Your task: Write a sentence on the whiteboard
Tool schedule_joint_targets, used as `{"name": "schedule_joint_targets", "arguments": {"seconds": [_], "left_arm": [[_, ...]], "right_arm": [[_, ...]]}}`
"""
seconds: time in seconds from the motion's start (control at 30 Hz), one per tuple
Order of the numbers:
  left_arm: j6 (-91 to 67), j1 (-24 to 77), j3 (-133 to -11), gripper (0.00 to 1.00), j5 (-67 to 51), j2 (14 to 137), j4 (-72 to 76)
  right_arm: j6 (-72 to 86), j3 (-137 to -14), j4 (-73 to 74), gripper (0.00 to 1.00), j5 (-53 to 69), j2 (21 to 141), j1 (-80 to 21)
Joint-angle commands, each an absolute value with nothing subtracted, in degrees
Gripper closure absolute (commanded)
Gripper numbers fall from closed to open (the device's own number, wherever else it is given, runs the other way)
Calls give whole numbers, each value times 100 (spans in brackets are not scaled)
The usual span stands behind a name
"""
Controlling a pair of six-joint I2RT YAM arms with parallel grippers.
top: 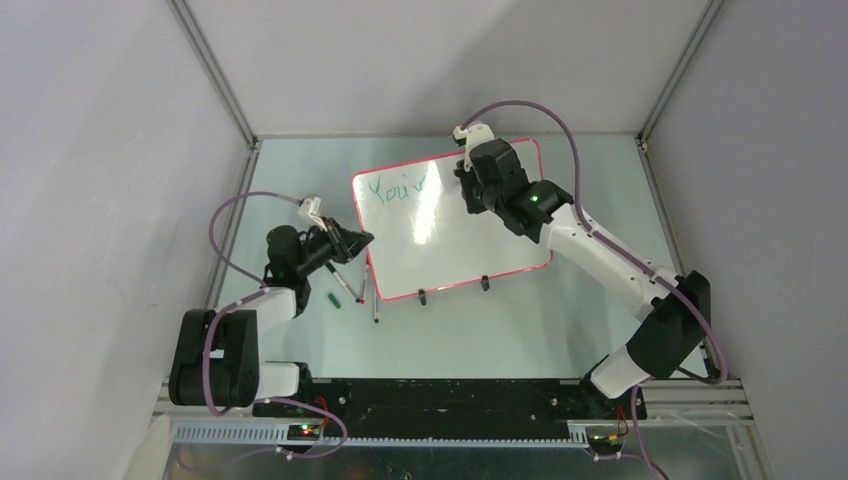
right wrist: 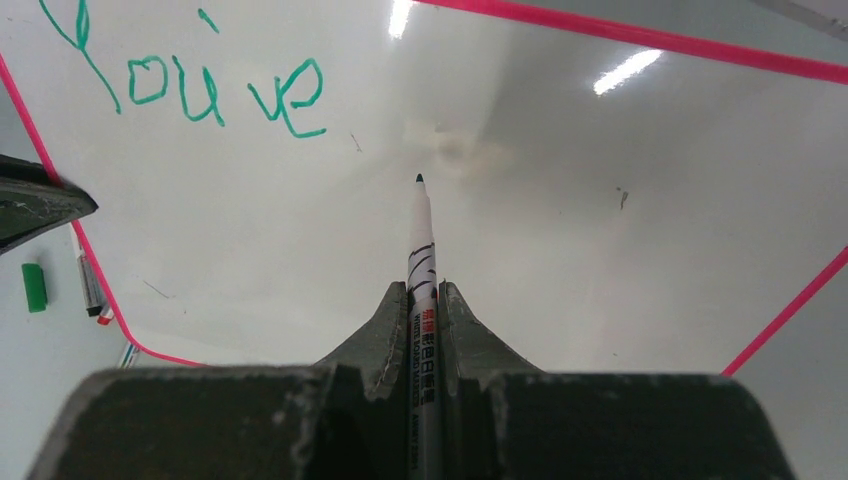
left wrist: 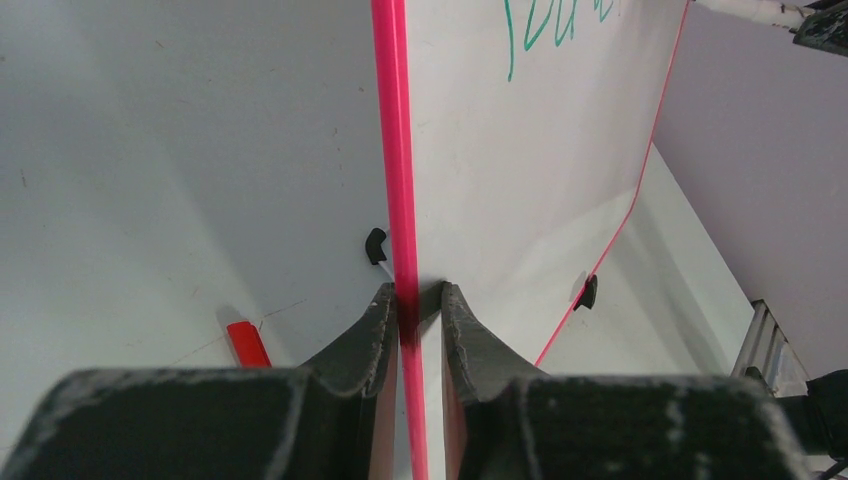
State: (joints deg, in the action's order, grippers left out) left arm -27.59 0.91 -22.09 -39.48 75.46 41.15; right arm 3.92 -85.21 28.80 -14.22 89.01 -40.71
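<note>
- The whiteboard (top: 440, 250) is lying at a slant on the desk (top: 560, 320), with its two black clips (top: 421, 295) sitting on the near edge.
- The left gripper (left wrist: 415, 295) is pinching the board's pink left rim, its fingers pressing on both faces.
- The right gripper (right wrist: 425, 290) is clamping a marker (right wrist: 422, 235) and hanging over the far middle of the board; I cannot tell whether the tip is touching the surface.
- Green writing (right wrist: 190, 85), reading "You're" or "You've", is sitting in the far left corner, just inside the rim.
- Bare white surface is stretching from the writing out to the right and near rims.
- Loose pens (top: 345, 285) and a green cap (top: 331, 299) are lying on the desk just off the board's near left corner.
</note>
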Motion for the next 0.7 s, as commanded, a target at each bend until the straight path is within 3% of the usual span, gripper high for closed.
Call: {"name": "schedule_joint_targets", "arguments": {"seconds": [0.0, 0.67], "left_arm": [[-2532, 109, -2012, 100, -3230, 7480, 3837], [-2539, 158, -2061, 99, -3060, 7450, 3695]], "right_arm": [[361, -8563, 2615, 100, -1364, 8568, -4051], [540, -8686, 2355, 100, -1108, 9350, -5307]]}}
